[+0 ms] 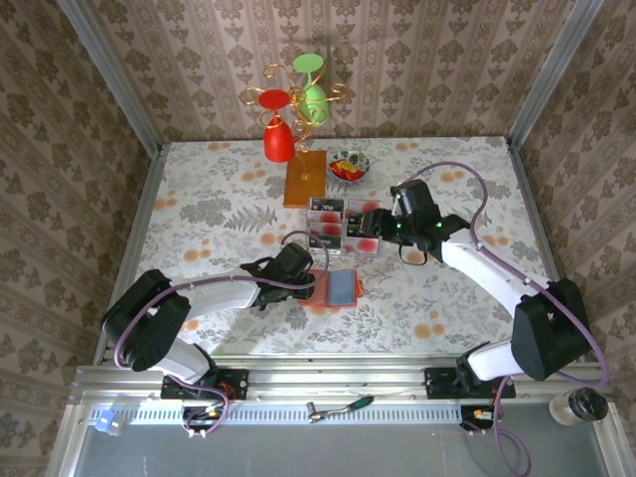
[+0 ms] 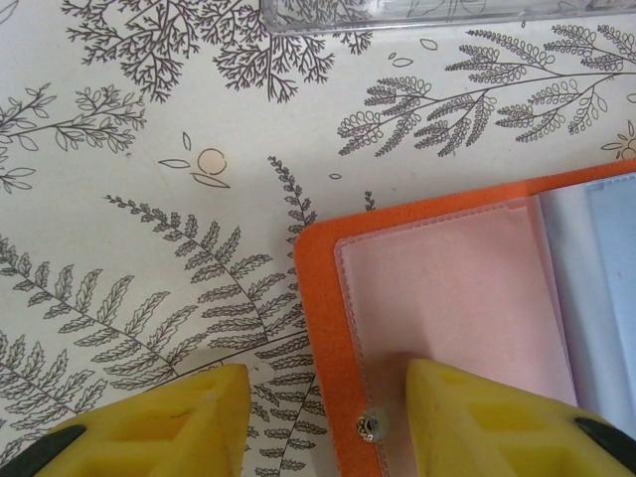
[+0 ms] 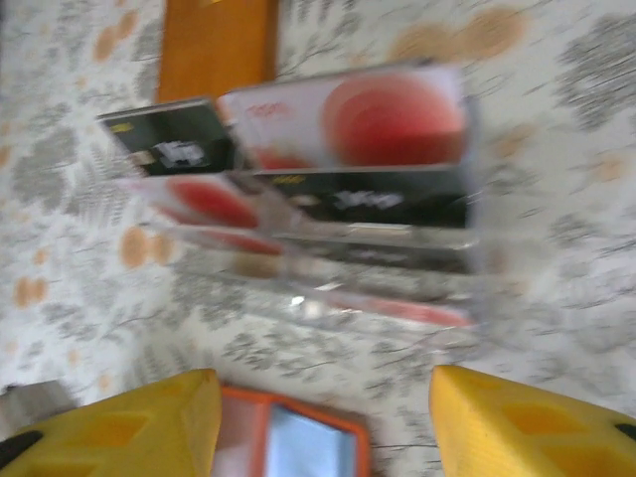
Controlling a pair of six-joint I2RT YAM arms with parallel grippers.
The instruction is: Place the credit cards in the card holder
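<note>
Top external view: the orange card holder (image 1: 336, 288) is lying open on the counter (image 1: 219, 219), near the clear tray (image 1: 347, 250) holding the credit cards (image 1: 328, 214). Left jaws are standing partly apart, straddling the holder's edge, gripping nothing. Right jaws are gaping wide, empty, near the tray. White print on the black cards is showing too blurred to read.

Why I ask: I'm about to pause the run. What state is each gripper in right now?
Left gripper: open, straddling the edge of the flat orange card holder, gripping nothing.
Right gripper: open, empty.
</note>
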